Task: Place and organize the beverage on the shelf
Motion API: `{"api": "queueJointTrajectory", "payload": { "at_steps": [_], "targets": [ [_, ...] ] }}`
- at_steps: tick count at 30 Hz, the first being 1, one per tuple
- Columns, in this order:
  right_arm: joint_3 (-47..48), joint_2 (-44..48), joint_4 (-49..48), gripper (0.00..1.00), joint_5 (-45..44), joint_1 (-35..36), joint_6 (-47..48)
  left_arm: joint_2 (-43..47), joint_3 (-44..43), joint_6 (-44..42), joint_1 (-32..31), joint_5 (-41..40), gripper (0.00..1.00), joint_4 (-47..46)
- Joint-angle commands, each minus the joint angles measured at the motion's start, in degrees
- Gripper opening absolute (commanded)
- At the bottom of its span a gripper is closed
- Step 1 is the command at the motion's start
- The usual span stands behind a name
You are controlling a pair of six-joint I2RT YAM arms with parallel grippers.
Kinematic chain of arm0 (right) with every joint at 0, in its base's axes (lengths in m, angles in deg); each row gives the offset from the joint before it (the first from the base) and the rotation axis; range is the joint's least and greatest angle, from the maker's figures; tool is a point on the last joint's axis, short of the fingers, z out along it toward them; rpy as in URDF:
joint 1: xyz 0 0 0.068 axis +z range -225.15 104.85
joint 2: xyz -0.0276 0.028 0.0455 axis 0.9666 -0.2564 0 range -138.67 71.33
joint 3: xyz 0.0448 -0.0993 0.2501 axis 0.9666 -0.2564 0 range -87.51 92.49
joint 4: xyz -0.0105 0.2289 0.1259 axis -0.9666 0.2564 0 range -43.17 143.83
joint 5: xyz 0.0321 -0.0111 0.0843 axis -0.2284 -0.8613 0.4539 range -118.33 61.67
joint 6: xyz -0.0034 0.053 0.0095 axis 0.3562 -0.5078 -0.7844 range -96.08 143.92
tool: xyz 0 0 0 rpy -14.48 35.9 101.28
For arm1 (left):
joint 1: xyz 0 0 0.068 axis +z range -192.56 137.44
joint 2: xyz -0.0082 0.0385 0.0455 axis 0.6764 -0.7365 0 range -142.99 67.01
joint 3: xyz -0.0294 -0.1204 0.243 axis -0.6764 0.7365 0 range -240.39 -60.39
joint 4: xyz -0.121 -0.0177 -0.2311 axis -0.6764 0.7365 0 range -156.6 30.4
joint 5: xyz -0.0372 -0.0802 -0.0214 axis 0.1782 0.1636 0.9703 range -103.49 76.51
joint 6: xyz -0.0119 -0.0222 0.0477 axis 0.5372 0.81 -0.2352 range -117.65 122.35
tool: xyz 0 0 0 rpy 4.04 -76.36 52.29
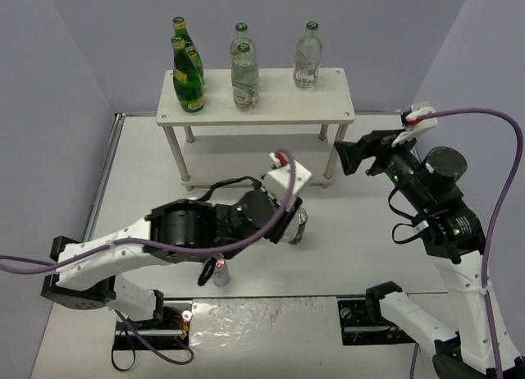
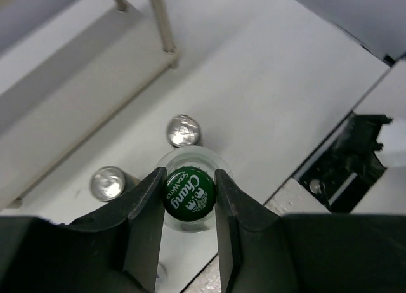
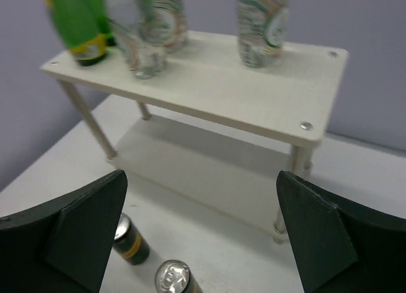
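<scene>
Low centre of the top view, a silver-and-red can (image 1: 221, 271) stands on the table (image 1: 369, 256) just beside my left arm, not yet shelved. In the wrist view the left gripper (image 2: 189, 177) is clamped on the green cap of a clear Chang soda-water bottle (image 2: 189, 201). The bottle is upright and looks to be standing on the table, mid-frame in the top view, in front of the shelf. Two can tops (image 2: 183, 129) sit up-left of it in the wrist frame.

Centre right, the right gripper (image 1: 351, 157) hangs with its jaws wide apart, holding nothing. Upper centre, the shelf (image 1: 328, 108) carries two dark-green bottles (image 1: 189, 82) at left and three clear bottles (image 1: 244, 77).

I judge this to be the pick step: grasp made, lift not yet begun. The next move calls for a straight lift, then a carry to a bare stretch of the top board, clearing the standing bottles.
</scene>
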Motion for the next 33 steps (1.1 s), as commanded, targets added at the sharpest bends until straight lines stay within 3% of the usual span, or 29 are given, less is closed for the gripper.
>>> {"api": "queueJointTrajectory", "payload": {
  "at_steps": [1,4,7,9,13,17,23,26,29,30,32,33],
  "targets": [
    [-1.17,2.06,-12.14,1.0,27.57,0.5,3.18,3.62,-8.57,-0.79,2.18,-11.52,0.02,8.77],
    [-3.28,-0.04,-16.97,1.0,47.09,1.11,4.59,3.27,-13.33,-2.11,4.64,-12.23,0.02,11.93],
    [-8.62,-2.33,-30.4,1.0,53.32,4.52,-2.68,2.48,-21.31,-4.21,7.01,-10.74,0.02,14.04],
    [-11.1,-3.56,-39.71,1.0,50.8,8.13,-6.56,1.25,-24.75,-5.36,7.8,-9.94,0.02,14.83],
    [-9.71,-9.19,-37.22,1.0,42.72,18.58,1.93,-3.05,-35.82,-7.48,8.42,-8.45,0.02,19.05],
    [-7.07,-12.09,-35.79,1.0,25.7,29.39,10.29,-7.36,-44.01,-8.18,8.51,-5.47,0.02,23.09],
    [-6.45,-15.43,-37.38,0.98,21.77,32.49,13.55,-8.33,-44.81,-8.44,8.77,-2.21,0.02,23.01],
    [-6.37,-15.96,-37.82,0.9,23.01,33.19,14.17,-8.42,-44.81,-8.53,9.3,-2.03,0.02,23.01],
    [-6.28,-16.31,-37.65,0.76,24.76,33.54,15.04,-8.6,-44.98,-8.62,10.18,-1.33,0.02,22.84],
    [-6.1,-16.49,-37.56,0.64,25.72,33.72,15.22,-8.6,-44.98,-8.62,10.35,-0.98,0.02,22.75],
    [-5.66,-17.01,-36.42,0.5,26.17,33.81,16.18,-8.68,-45.16,-8.71,10.79,-0.45,0.02,22.75],
    [-4.79,-17.36,-35.46,0.31,26.52,33.81,16.71,-8.68,-45.25,-8.8,10.97,-0.36,0.02,22.66]
  ]
}}
